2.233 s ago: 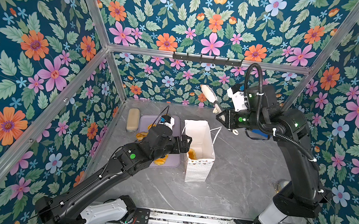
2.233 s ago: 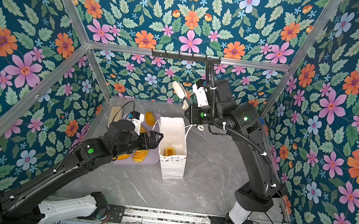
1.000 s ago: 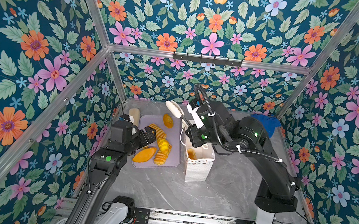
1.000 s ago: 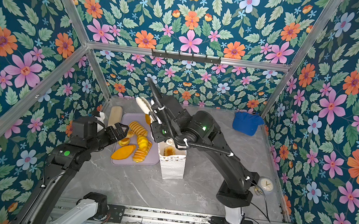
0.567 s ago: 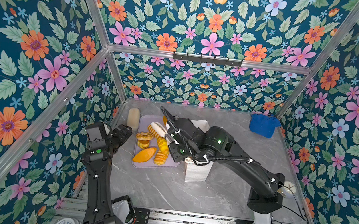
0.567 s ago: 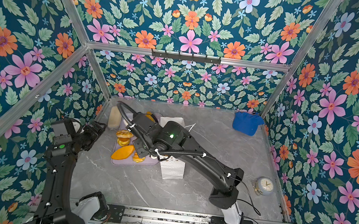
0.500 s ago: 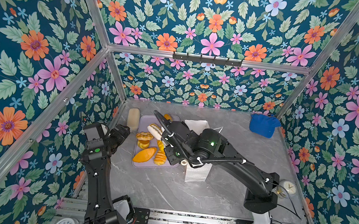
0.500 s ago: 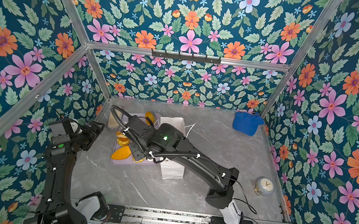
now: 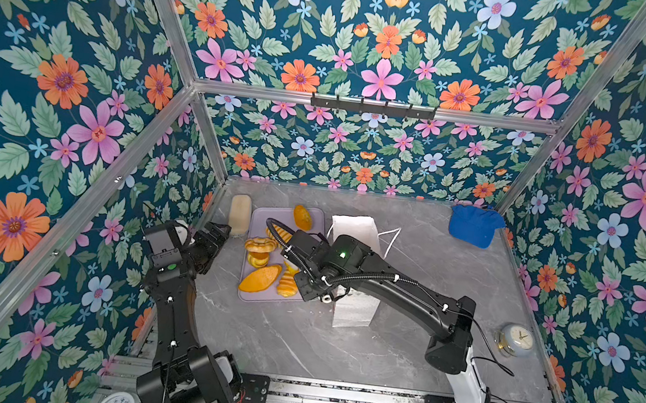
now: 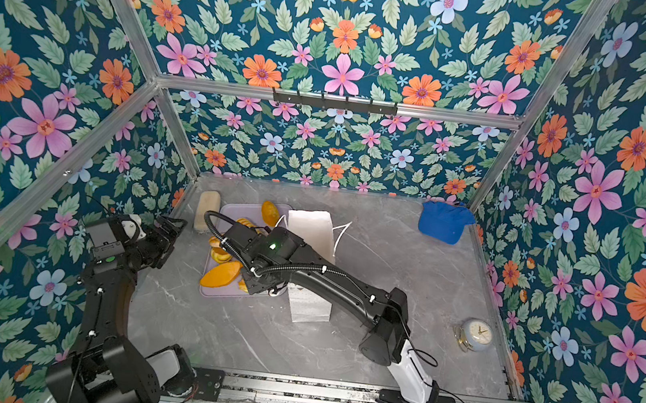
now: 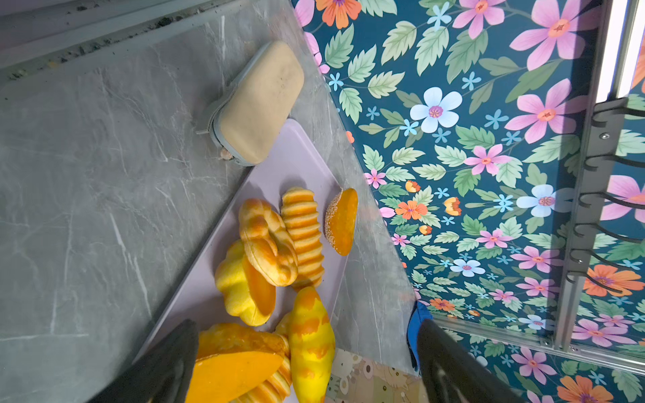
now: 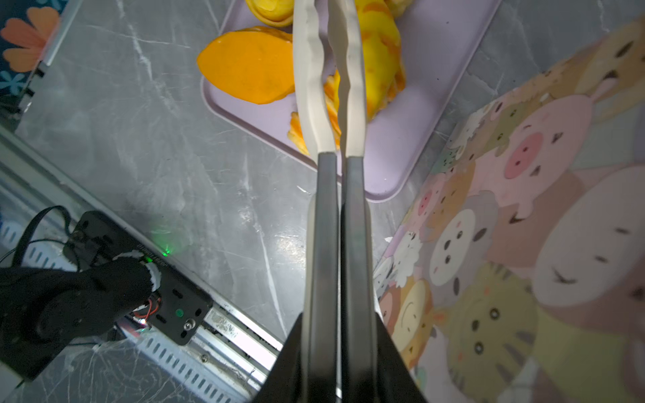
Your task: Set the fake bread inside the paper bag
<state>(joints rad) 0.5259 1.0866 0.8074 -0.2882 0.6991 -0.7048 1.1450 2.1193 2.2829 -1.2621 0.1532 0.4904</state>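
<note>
Fake bread, some six pieces, lies unbagged on the tray beneath the right gripper, clamped on tongs. Left gripper gapes empty.

The right arm covers much of the paper bag; the tongs run off-frame.

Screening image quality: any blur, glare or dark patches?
Both top views: evenly lit, sharp. Left wrist view: bread crisp, fingers dark and soft. Right wrist view: glare streaks on the table, tongs soft near the lens.
</note>
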